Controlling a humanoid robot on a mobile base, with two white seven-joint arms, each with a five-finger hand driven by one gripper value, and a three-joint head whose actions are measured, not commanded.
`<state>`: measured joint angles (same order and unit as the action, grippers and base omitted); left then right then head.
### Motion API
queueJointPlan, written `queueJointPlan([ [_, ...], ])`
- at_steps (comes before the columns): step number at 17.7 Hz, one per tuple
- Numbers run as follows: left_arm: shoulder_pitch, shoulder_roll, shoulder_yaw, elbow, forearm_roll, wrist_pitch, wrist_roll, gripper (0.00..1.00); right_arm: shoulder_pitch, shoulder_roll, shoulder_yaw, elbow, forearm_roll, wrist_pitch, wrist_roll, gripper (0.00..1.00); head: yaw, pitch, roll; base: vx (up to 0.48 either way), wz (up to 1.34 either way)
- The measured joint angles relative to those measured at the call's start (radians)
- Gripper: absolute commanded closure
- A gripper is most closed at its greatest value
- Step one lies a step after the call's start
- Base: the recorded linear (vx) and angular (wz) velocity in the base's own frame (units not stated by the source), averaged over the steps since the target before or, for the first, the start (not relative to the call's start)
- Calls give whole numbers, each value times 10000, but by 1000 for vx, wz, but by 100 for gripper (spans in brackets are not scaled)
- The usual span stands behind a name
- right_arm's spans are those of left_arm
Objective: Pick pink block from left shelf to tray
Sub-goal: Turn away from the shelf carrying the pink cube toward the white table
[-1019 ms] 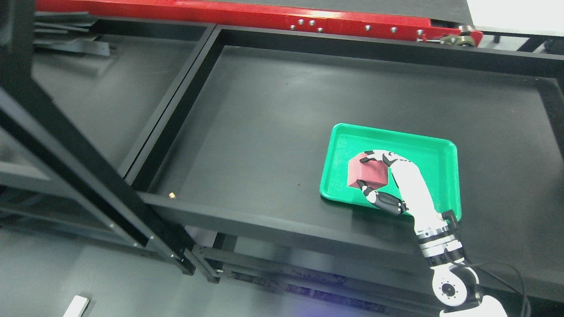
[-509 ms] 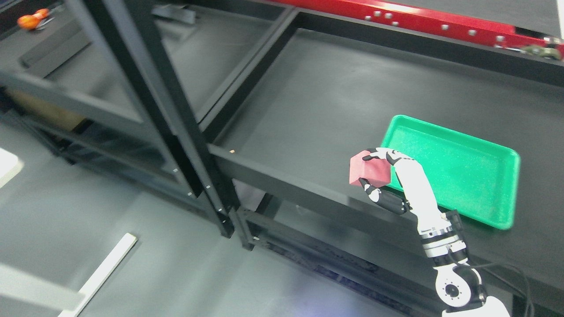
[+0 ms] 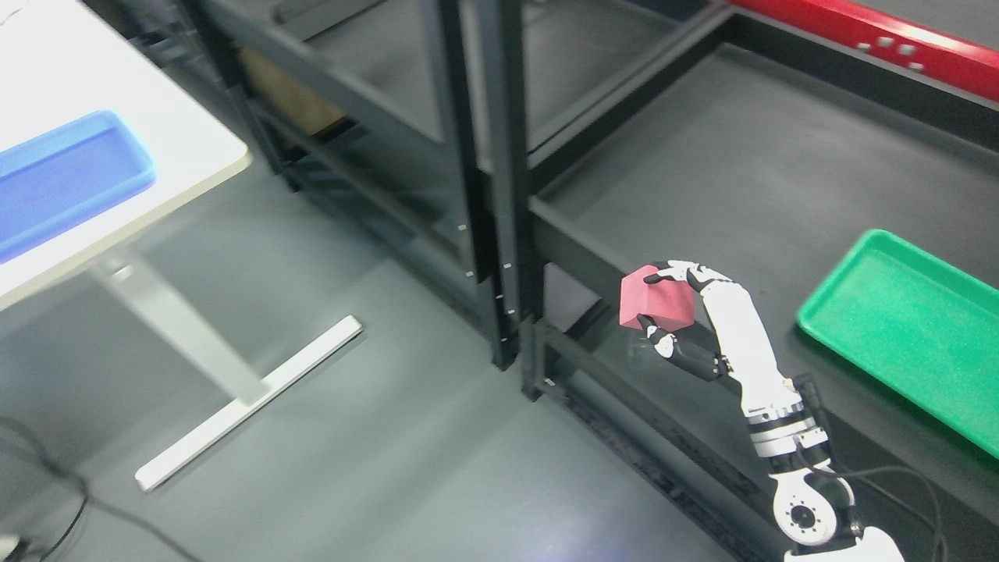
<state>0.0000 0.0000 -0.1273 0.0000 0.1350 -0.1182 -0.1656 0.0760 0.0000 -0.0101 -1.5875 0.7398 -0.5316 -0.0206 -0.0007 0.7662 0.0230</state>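
Head view: your right hand (image 3: pixel 677 312) grips the pink block (image 3: pixel 654 298).
You see its fingers clamped around the block, held in the air over the front edge of the black shelf (image 3: pixel 749 179), well left of the green tray (image 3: pixel 905 328).

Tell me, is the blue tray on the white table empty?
Empty as far as visible: the blue tray shows only bare blue floor, though its left part is cut off by the picture edge.
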Motion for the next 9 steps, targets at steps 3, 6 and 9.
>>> queueJointPlan([
  [3,0,0,0,0,0,0,0,0,20,0,25,-21,-9,-14,0,95,0,1,0,-174,760],
  [6,1,0,0,0,0,0,0,0,28,0,45,-36,-13,-14,0,95,0,2,0,-186,670],
  [9,1,0,0,1,0,0,0,0,32,0,59,-47,-16,-15,0,95,0,2,0,-182,668],
])
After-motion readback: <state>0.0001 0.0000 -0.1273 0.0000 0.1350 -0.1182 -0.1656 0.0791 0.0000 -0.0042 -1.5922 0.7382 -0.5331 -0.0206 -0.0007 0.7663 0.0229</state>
